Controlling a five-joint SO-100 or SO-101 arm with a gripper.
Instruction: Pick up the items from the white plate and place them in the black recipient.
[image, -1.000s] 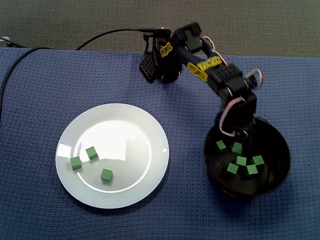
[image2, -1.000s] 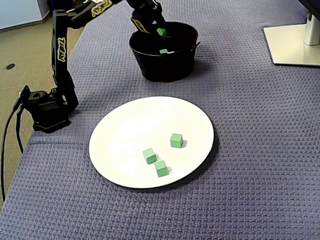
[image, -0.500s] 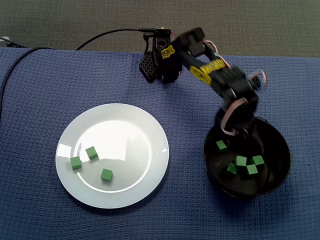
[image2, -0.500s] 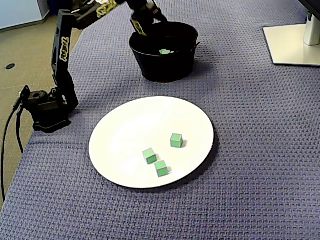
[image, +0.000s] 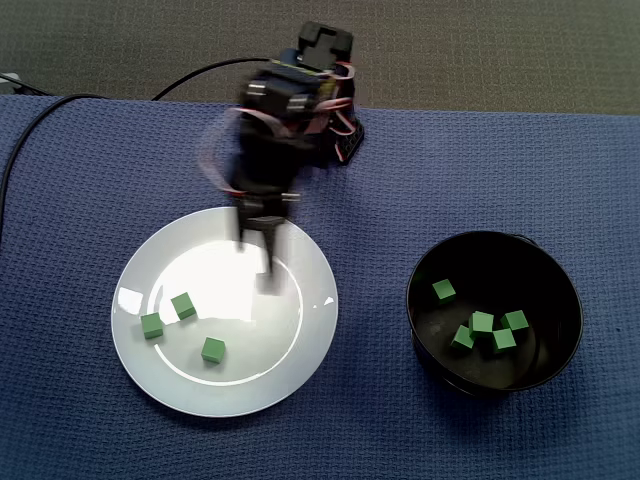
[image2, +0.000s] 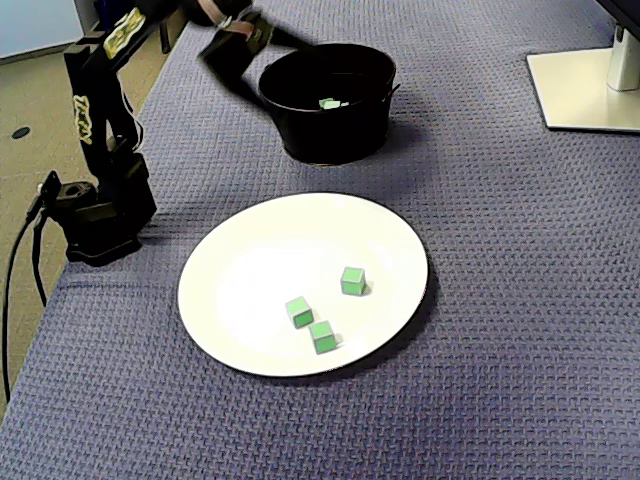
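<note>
the claw (image: 268, 266) has swung from the black bowl (image: 551, 298) to above the white plate (image: 240, 372) — motion-blurred (its opening unreadable, seemingly empty); three green cubes (image: 183, 305) lie lower-left of it in this fixed view.

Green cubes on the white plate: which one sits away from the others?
The lowest cube in a fixed view; the other two cubes sit close together by the white plate's left rim.

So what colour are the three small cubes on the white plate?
Green, all three cubes; it shows best in a fixed view.
</note>
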